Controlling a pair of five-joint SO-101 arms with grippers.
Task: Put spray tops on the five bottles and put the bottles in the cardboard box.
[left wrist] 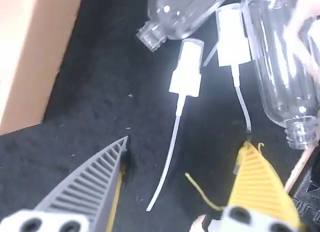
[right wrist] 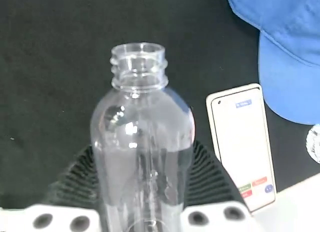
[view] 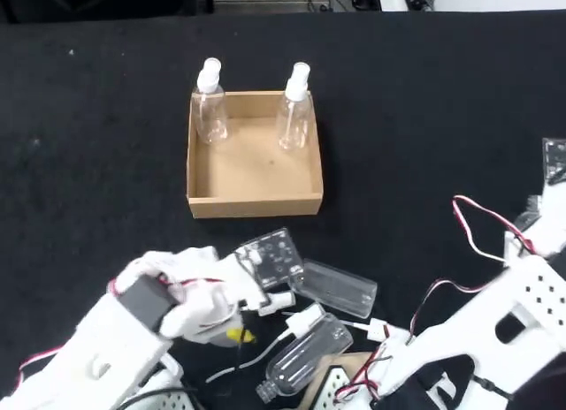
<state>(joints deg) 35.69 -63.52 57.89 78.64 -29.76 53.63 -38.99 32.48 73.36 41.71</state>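
The open, square, brown cardboard box (view: 255,202) sits mid-table. Inside it stand two clear plastic bottles, each fitted with a white spray top: the first capped bottle (view: 210,110) in the box's 11 o'clock corner and the second capped bottle (view: 294,114) in its 1 o'clock corner.

At about 5 o'clock from the box, an uncapped clear lying bottle (view: 336,286) rests on the black table cloth (view: 106,145). Another uncapped lying bottle (view: 308,355) is close by at its 7 o'clock. Beside these are a first loose spray top (left wrist: 186,74) and a second loose spray top (left wrist: 232,37), both white with thin dip tubes.

The left gripper (left wrist: 185,142) hangs at the box's 6 o'clock. Its grey and yellow fingers are spread wide, with the first top's tube running between them.

The right gripper (right wrist: 147,157) is clamped on a fifth clear held bottle (right wrist: 140,117), whose open neck points away from the wrist. A white phone (right wrist: 240,142) and a blue cap (right wrist: 285,47) lie near it.
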